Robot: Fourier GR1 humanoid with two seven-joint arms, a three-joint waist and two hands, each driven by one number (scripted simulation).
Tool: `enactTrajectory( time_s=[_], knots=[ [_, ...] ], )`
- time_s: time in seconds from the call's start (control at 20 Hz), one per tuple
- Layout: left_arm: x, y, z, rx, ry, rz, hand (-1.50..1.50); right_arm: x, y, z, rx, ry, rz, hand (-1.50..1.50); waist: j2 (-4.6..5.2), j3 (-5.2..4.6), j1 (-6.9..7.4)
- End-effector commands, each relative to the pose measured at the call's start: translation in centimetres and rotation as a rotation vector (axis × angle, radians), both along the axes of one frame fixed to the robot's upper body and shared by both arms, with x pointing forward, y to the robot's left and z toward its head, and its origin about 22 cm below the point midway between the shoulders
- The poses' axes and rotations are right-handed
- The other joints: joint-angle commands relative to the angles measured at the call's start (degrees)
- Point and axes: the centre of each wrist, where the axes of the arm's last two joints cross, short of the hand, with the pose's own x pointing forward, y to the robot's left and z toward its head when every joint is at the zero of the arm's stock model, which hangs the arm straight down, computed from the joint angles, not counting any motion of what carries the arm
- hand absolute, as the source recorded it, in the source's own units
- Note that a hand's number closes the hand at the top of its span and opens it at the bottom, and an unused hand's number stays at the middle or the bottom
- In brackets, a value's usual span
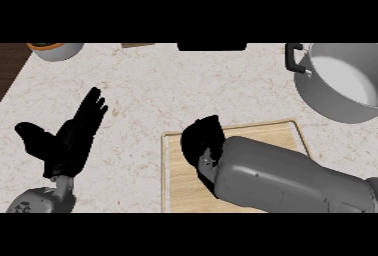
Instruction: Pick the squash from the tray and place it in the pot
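Note:
A wooden tray [284, 132] lies at the lower middle of the counter. My right hand [202, 137] is down over the tray's left part, fingers curled under; the squash does not show, and whatever lies beneath the hand is hidden. The grey pot [336, 87] with a black handle stands at the upper right, well apart from that hand. At the lower left my left hand [70, 135] rests open, fingers pointing up.
A white bowl [57, 50] with an orange rim sits at the counter's upper left corner. A black object [212, 46] and a small brown item [138, 45] lie along the far edge. The dark counter edge runs down the left side.

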Motion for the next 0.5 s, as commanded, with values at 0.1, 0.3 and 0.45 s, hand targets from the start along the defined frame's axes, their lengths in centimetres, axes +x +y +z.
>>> enactTrajectory(
  time_s=[0.1,0.3,0.45],
  knots=[
    [-0.3,0.0,-1.6,0.017,0.0,0.009,0.0,-1.2,0.9,-0.1,-0.124,-0.099,-0.116,-1.5,0.28,0.01,0.14],
    [0.4,1.2,0.0,-0.002,-0.002,0.007,0.0,-2.8,2.1,-1.8,-0.115,-0.106,-0.138,-1.5,0.12,0.01,0.21],
    [-0.4,-0.5,-0.1,-0.009,0.005,0.006,0.0,-1.8,1.6,-1.3,-0.15,-0.119,-0.153,-1.5,0.05,0.03,0.3]
  ],
)
